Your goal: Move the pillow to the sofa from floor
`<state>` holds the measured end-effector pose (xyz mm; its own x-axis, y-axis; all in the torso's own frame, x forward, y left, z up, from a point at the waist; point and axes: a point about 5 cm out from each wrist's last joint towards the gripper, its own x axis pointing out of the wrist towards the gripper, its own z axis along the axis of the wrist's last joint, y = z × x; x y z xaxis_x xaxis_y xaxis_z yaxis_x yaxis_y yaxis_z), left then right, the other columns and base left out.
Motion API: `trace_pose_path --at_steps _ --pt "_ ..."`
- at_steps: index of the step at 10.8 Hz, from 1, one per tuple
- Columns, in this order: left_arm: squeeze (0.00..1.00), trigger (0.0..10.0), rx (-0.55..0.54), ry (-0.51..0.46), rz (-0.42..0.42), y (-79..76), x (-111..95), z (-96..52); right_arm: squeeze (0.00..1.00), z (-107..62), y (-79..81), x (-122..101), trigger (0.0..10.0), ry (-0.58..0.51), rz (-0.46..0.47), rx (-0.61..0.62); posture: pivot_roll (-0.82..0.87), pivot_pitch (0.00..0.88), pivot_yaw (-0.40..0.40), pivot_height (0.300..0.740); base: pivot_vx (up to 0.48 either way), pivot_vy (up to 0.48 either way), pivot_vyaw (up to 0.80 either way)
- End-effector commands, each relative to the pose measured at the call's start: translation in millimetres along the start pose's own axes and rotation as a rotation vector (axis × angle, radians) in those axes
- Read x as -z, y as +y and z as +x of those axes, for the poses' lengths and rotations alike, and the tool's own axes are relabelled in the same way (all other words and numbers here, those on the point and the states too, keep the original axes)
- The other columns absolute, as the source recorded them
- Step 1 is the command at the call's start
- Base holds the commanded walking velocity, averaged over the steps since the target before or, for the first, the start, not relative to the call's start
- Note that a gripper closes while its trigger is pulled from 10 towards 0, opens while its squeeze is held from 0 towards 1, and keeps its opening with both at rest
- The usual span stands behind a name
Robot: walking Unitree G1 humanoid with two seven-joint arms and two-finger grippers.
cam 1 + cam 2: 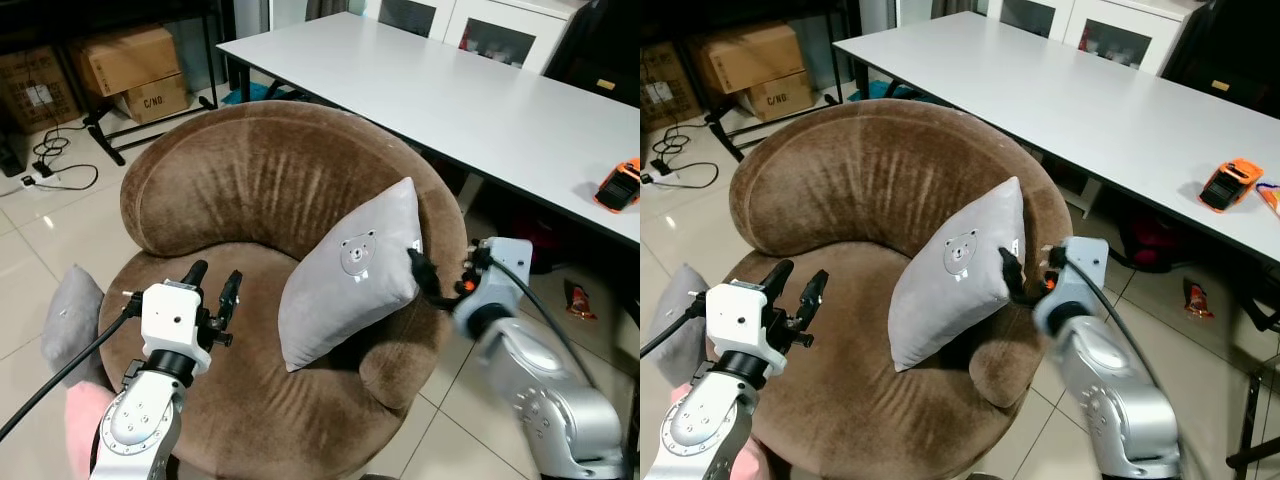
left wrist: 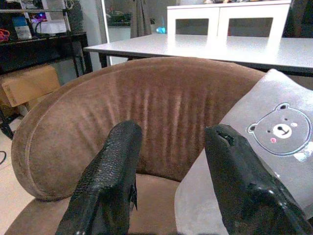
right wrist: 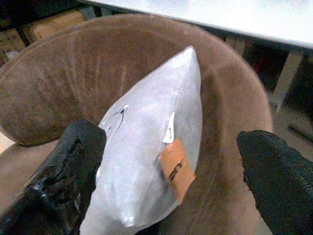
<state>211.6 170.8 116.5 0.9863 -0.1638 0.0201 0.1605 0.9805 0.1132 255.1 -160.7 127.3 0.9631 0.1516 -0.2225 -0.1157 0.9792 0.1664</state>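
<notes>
The grey pillow (image 1: 348, 275) already leans on the sofa (image 1: 250, 180) seat's right edge, so the wide-open right gripper (image 3: 166, 166) looks mid-release and need only withdraw, while the left gripper (image 1: 212, 290) hovers parted, empty.

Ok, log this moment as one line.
pillow: upright on sofa seat, leaning on armrest | right claw: open around pillow edge | left claw: open over seat | second pillow: on floor

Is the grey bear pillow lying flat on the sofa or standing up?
Standing up: the pillow rests on one edge on the sofa seat, leaning against its armrest.
</notes>
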Motion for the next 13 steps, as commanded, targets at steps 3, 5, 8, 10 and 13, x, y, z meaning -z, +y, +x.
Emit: trace_pose_path --at_steps 3,5,8,10,13 --pt "0.0 10.0 -0.011 0.003 0.015 -1.8 -1.0 -0.7 0.0 -1.6 11.6 7.3 10.0 0.017 -0.051 -0.041 -0.06 0.0 -0.058 0.74 -0.167 0.0 0.0" --pt "0.0 10.0 -0.017 -0.001 0.02 -0.4 -1.6 -0.8 0.0 -0.9 10.6 12.1 10.0 0.023 -0.077 -0.041 -0.05 0.0 -0.059 0.74 -0.255 0.0 0.0" --pt "0.0 10.0 -0.019 -0.002 0.024 -0.3 -1.9 0.1 0.0 -1.1 4.7 13.9 10.0 0.026 -0.108 -0.011 -0.05 0.0 -0.06 0.74 -0.257 0.0 0.0" --pt "0.0 10.0 -0.025 -0.004 0.029 0.2 -2.2 0.6 0.0 -0.6 5.6 13.6 10.0 0.015 -0.16 -0.005 -0.05 0.0 -0.062 0.74 0.0 0.0 0.0" --pt "0.0 10.0 -0.043 -0.002 0.016 0.5 -1.1 -0.3 0.0 -1.7 5.1 15.2 10.0 0.03 -0.163 -0.045 -0.05 0.0 -0.071 0.74 0.0 0.0 0.0"
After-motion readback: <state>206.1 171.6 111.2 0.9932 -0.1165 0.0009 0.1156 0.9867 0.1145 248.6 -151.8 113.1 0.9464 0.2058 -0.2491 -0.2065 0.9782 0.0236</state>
